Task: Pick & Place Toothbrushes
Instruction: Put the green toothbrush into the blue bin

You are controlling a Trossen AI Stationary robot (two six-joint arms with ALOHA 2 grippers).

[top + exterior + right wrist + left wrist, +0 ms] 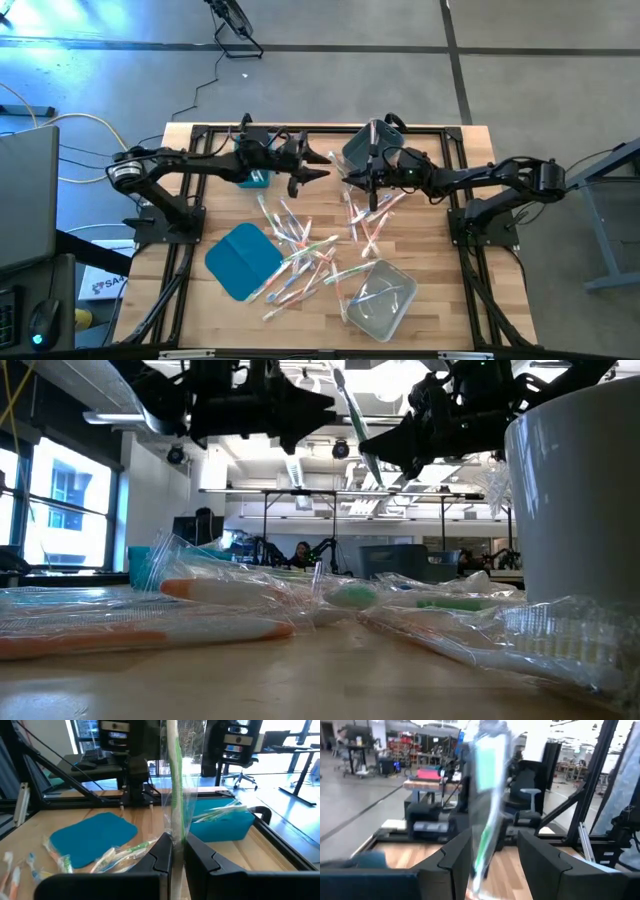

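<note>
The right gripper point(177, 851) pinched a green wrapped toothbrush point(174, 780) upright, seemingly to carry it binward, while the left gripper point(492, 852) stood open beside the same brush.

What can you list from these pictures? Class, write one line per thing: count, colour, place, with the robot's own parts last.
Loose toothbrushes: over a dozen, pale with green, orange or blue parts, wrapped in clear film, scattered over the middle of the table.
Held toothbrush: one, green and white, upright in the right gripper.
Lid: one, teal, flat, left of the pile.
Teal bin: one, at the back left, toothbrushes inside.
Grey bin: one, at the back, under the right arm.
Clear bin: one, front right.
Table: one, pale wood.
Left gripper: one, dark, open, raised beside the teal bin.
Right gripper: one, dark, shut on the held toothbrush.
</note>
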